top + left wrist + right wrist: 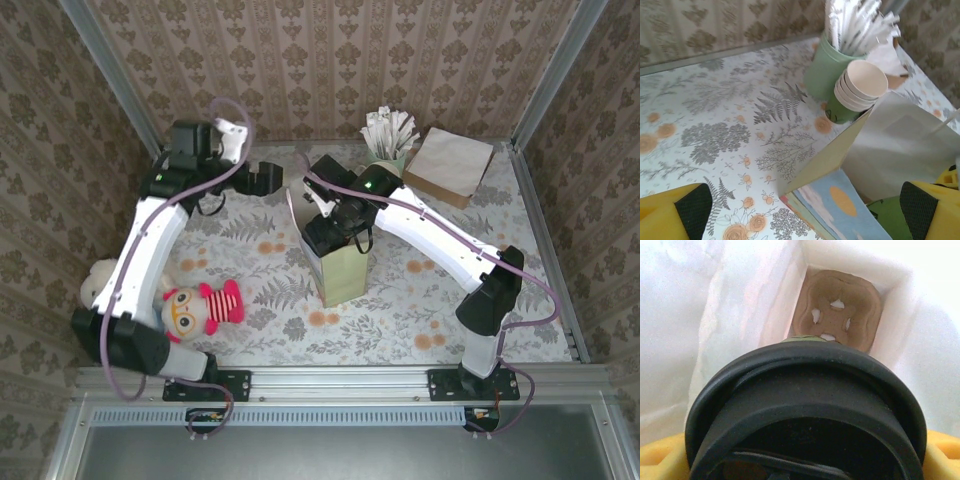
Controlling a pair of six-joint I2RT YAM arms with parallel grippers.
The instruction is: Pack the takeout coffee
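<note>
The takeout coffee (805,405) shows its round black lid close to the right wrist camera. My right gripper (802,452) is shut on it, a yellow finger (660,455) on either side. Below the cup is the gift bag's white inside (740,315), with a brown pulp cup carrier (840,315) at the bottom. From above, my right gripper (342,235) sits over the mouth of the upright yellow-green bag (345,278) and hides the cup. My left gripper (805,215) stands open at the bag's left corner (835,155), pads (692,210) wide apart and holding nothing.
A green cup of white wrapped sticks (827,70) and a stack of lidless green cups (860,90) stand just behind the bag. A brown carton (450,165) lies at the back right. A red striped plush doll (200,305) lies at the front left.
</note>
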